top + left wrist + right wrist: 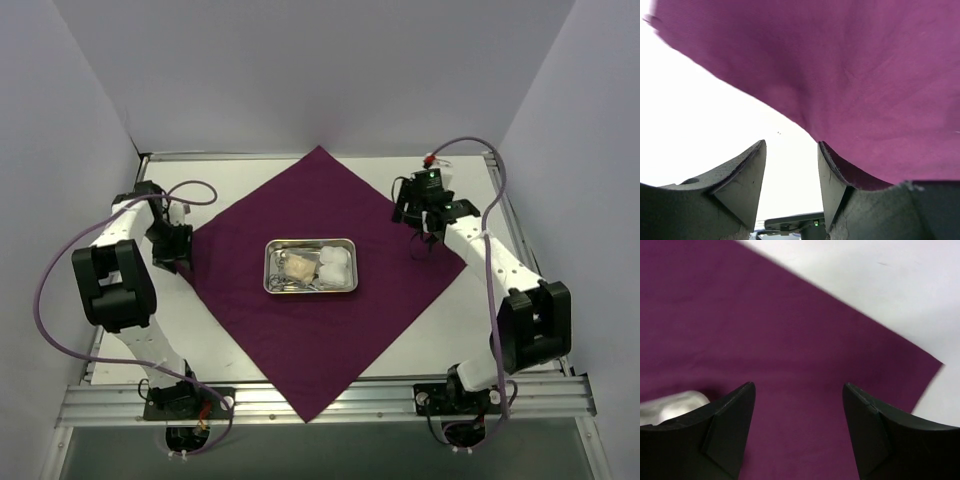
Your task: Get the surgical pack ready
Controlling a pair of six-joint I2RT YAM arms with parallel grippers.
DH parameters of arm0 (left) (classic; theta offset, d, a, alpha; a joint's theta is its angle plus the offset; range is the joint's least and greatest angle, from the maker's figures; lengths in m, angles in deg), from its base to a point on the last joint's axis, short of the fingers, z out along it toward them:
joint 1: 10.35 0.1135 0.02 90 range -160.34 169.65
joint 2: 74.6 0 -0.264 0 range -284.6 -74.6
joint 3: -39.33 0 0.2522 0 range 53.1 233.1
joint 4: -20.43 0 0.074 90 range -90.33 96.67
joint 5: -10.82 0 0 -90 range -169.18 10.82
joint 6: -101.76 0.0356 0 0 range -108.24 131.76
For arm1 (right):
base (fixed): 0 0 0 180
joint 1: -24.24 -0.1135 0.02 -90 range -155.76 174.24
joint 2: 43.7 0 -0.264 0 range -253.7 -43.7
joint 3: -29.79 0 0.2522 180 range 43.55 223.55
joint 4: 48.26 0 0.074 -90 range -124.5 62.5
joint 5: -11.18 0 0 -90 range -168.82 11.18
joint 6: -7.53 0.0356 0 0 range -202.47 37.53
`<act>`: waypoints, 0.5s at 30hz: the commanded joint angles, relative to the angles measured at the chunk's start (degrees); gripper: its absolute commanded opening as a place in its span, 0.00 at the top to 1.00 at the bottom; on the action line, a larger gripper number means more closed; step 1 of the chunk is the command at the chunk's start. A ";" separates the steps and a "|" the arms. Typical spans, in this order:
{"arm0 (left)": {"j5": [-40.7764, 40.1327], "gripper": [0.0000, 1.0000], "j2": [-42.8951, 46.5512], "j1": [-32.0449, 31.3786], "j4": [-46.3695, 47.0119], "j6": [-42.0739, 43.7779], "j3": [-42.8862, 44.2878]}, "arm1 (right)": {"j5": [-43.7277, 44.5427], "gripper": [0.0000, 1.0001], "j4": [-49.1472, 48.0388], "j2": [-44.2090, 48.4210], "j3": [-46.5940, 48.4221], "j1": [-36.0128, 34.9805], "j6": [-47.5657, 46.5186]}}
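Left gripper (790,150) released at cloth (850,75) corner; edge possibly draped over one finger. Right gripper (799,390) released above opposite corner. Pinch corners cleanly, fold toward tray (268,262).

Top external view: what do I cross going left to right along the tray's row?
left gripper → tray → right gripper. The cloth spans most of that row, so it is left unranked.

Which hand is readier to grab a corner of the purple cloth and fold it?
Probably the left hand: open, it sits at the large dark purple cloth's left corner, the edge reaching one finger. The right hand, also open, has its corner off to one side.
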 commanded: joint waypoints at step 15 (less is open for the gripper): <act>6.37 0.46 6.87 -0.64 -1.63 0.67 6.47 | -9.42 0.33 5.52 5.47 1.32 -52.21 -24.00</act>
